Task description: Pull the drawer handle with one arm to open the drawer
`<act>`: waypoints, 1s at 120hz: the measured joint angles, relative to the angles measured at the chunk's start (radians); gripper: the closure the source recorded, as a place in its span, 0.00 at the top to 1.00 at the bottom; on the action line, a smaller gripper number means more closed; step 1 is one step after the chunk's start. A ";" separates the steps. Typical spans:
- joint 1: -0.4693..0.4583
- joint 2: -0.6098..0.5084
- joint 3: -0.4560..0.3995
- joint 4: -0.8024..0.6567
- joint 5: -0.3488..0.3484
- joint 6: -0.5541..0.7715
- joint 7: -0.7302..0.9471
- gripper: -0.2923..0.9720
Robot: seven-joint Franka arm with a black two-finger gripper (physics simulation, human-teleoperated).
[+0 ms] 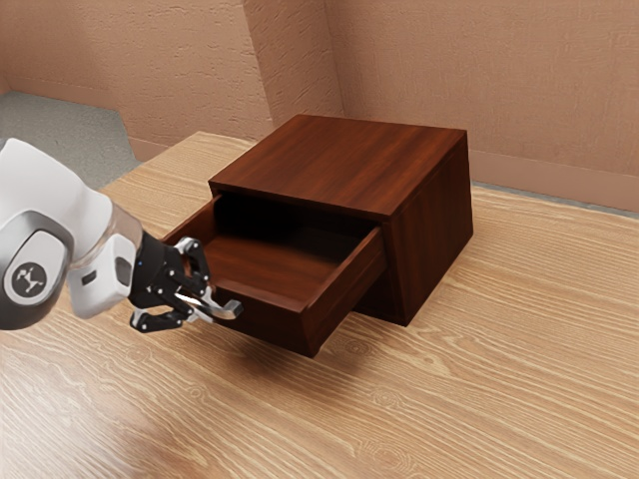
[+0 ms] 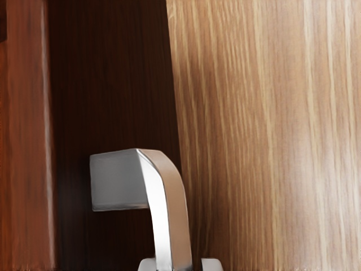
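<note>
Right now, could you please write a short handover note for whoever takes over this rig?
Hand: shut on the metal handle.
Drawer: pulled well out of the cabinet, which stands on the wooden table; its inside looks empty.
Done: the grasp and most of the pull.
Left: pull further if full opening is wanted, then let go.

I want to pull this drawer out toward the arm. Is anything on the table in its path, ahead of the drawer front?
Nothing visible. The pincer is at the handle, and the table ahead of the drawer front shows bare wood.
</note>
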State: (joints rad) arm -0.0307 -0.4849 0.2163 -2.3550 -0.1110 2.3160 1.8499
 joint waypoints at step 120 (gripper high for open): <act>-0.140 0.502 -0.004 0.994 0.103 -0.958 -0.298 0.73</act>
State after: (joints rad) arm -0.1704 0.0171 0.2126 -1.3606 -0.0083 1.3582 1.5517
